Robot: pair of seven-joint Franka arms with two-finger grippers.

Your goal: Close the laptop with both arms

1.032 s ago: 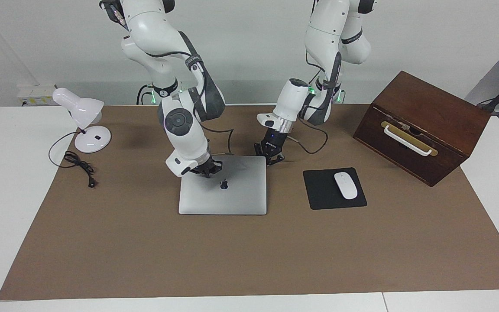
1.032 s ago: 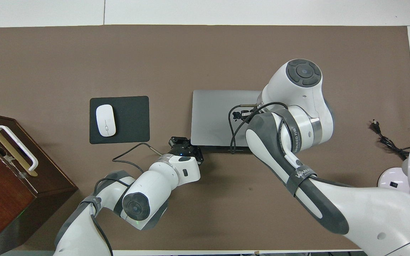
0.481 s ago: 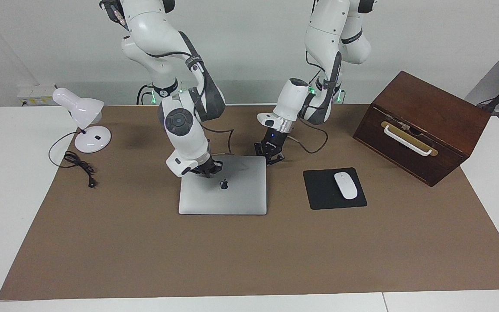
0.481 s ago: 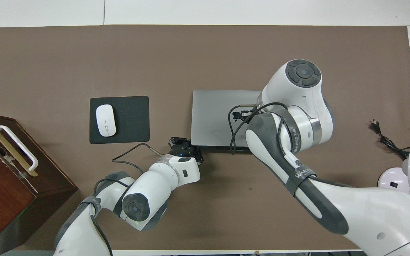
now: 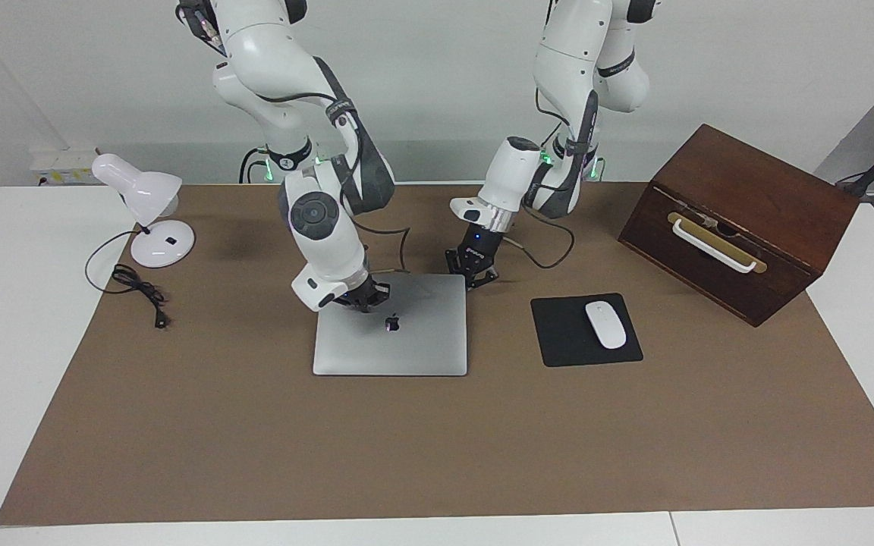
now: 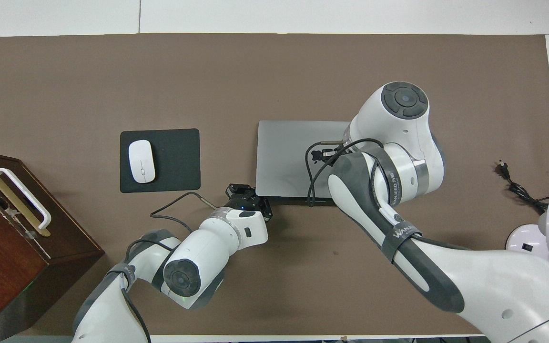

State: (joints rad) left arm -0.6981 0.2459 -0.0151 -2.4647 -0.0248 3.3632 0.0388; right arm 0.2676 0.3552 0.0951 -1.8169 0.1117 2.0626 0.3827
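**Lid down, both arms at the opening edge**

Lowest in the facing view there is only brown mat; the first thing met going up is the laptop (image 5: pixel 390 334), lying flat at the middle of the frame with its lid down and the dark logo showing. By my reading the closing is all but done, and the step in hand is the last press or the let-go.

Beside it, toward the middle right of the frame, a white mouse (image 5: pixel 605 324) sits on a black mouse pad (image 5: pixel 567 341).

Higher in the frame, the right gripper (image 5: pixel 362 297) is on or just above the lid, close to the logo; whether it touches I cannot say, nor whether its fingers are spread or pressed together. The left gripper (image 5: pixel 473 274) hangs at the laptop's upper right corner in this view, just off the edge, its finger state equally unreadable.

Higher still stand a wooden box (image 5: pixel 740 220) at upper right and a white desk lamp (image 5: pixel 145 216) at upper left.

The next move probably calls for lifting both grippers straight up, so the closed lid is not dragged or nudged.
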